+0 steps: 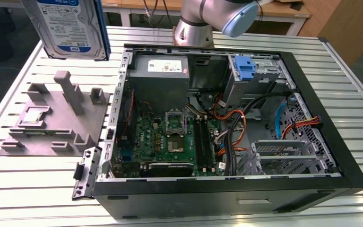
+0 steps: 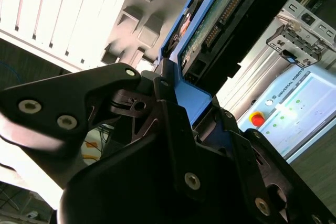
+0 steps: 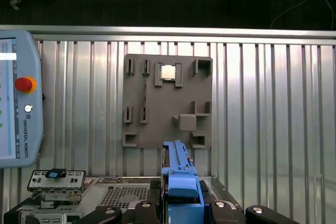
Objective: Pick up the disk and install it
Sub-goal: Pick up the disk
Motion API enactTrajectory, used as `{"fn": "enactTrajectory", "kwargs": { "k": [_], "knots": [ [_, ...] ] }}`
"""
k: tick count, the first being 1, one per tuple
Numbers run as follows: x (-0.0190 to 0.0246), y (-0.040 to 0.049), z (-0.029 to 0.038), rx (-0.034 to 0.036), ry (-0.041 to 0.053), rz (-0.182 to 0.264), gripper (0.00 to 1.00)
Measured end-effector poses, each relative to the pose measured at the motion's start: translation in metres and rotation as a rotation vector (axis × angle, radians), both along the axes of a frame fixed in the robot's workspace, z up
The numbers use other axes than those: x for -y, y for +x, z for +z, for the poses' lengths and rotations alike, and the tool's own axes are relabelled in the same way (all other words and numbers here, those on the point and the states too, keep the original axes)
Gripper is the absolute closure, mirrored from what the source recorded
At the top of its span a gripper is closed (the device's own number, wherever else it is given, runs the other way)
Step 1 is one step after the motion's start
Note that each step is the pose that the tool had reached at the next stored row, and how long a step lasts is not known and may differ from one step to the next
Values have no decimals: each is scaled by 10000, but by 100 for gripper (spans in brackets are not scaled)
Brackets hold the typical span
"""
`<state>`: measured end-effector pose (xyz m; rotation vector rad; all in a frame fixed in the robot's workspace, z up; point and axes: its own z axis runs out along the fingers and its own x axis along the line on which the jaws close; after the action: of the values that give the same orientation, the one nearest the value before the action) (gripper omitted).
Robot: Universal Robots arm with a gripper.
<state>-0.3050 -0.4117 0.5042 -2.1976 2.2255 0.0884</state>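
As the claw [image 2: 178, 103] stands: clamped on the blue carrier frame at one end of the disk [image 1: 71, 26], which is pinched between the fingers.
Disk: held upright, clear of the table [image 1: 30, 189], at 11 o'clock from the computer case [image 1: 351, 179] in the exterior view.
Stand: the grey stand [image 1: 55, 118] is seen at 9 o'clock from the case.
Handling: judged stiff, dense and shock-sensitive, with smooth metal faces.
Hold: best taken by the frame's edges; the circuit board [image 2: 210, 30] and its connector pins are to be spared.
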Motion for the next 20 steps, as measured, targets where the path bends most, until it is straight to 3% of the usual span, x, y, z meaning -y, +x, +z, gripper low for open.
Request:
{"fn": "enactTrajectory", "kwargs": {
  "k": [20],
  "knots": [
    [0,114,0,0,0,0,63]
  ]
}}
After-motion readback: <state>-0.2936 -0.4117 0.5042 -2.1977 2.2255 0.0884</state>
